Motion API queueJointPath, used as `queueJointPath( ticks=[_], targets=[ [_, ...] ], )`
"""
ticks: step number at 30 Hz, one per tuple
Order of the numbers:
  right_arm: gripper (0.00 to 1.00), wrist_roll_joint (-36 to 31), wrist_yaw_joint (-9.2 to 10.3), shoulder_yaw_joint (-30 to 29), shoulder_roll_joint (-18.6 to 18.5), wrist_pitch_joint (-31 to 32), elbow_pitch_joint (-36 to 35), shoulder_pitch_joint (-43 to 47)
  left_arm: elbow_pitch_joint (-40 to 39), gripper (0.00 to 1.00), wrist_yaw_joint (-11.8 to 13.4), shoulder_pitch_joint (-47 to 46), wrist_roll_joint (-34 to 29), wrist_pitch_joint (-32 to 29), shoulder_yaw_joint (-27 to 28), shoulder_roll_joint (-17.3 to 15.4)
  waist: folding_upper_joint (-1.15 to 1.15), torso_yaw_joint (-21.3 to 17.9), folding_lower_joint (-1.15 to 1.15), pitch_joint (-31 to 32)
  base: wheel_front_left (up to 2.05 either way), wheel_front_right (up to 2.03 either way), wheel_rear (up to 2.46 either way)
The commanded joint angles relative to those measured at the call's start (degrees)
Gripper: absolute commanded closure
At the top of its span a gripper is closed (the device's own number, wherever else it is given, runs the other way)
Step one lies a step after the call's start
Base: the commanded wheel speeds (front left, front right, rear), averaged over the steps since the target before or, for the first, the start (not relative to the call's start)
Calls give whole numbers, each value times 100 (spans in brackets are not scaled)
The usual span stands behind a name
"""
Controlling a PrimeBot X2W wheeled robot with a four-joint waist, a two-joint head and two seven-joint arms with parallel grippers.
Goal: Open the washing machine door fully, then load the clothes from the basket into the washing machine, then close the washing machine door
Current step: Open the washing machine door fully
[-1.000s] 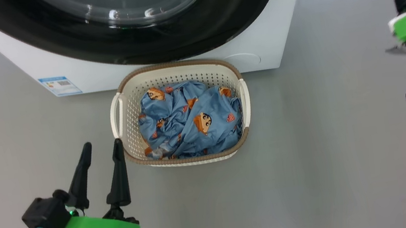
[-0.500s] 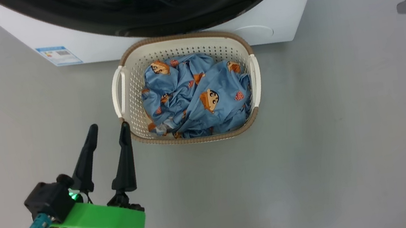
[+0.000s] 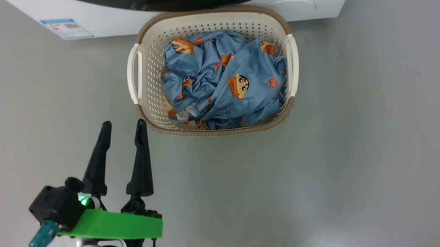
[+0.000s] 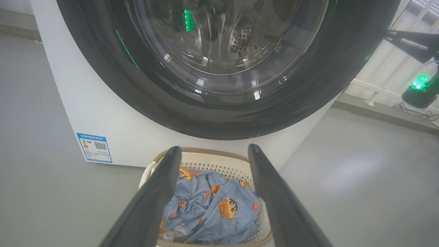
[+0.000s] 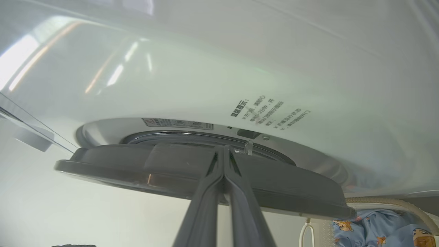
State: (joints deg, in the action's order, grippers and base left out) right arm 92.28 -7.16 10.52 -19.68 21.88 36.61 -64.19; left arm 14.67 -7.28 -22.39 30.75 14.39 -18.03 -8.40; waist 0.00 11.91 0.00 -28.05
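Right tool (image 5: 224,149) has advanced, pressed together at the washing machine door (image 5: 137,164); left tool (image 3: 123,123) spread.

The white washing machine (image 4: 113,113) stands at the far side, with a blue label sticker (image 3: 67,28) low on its left front. Its round, glossy black door (image 4: 219,120) has a bulging clear glass window. Just near of it on the floor sits the cream perforated basket (image 3: 153,103) with a brown rim. It holds crumpled light blue clothes (image 3: 222,79) printed with orange-and-black cartoon faces.
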Motion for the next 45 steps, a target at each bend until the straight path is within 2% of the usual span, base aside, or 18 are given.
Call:
queueJointPath(
  ticks=[1,15,23,36,45],
  targets=[
    [100,8,-33,0,56,87,-108,-162,-133,0,-21,-114,82,61,156,-130,0,89,0,-95,0,0,0],
    [100,-113,-33,136,189,392,265,-855,-97,0,-21,-177,141,61,112,1,0,404,0,-268,0,0,0],
    [100,-107,-33,259,274,667,409,-775,-16,0,-21,-125,136,61,154,13,0,409,0,-104,0,0,0],
    [100,90,-33,517,581,1307,-99,656,215,0,-21,348,-32,61,315,-109,0,-37,0,888,0,0,0],
    [100,213,-33,593,838,1616,-448,1534,301,0,-21,769,-148,61,475,-178,0,-168,0,1447,0,0,0]
  ],
)
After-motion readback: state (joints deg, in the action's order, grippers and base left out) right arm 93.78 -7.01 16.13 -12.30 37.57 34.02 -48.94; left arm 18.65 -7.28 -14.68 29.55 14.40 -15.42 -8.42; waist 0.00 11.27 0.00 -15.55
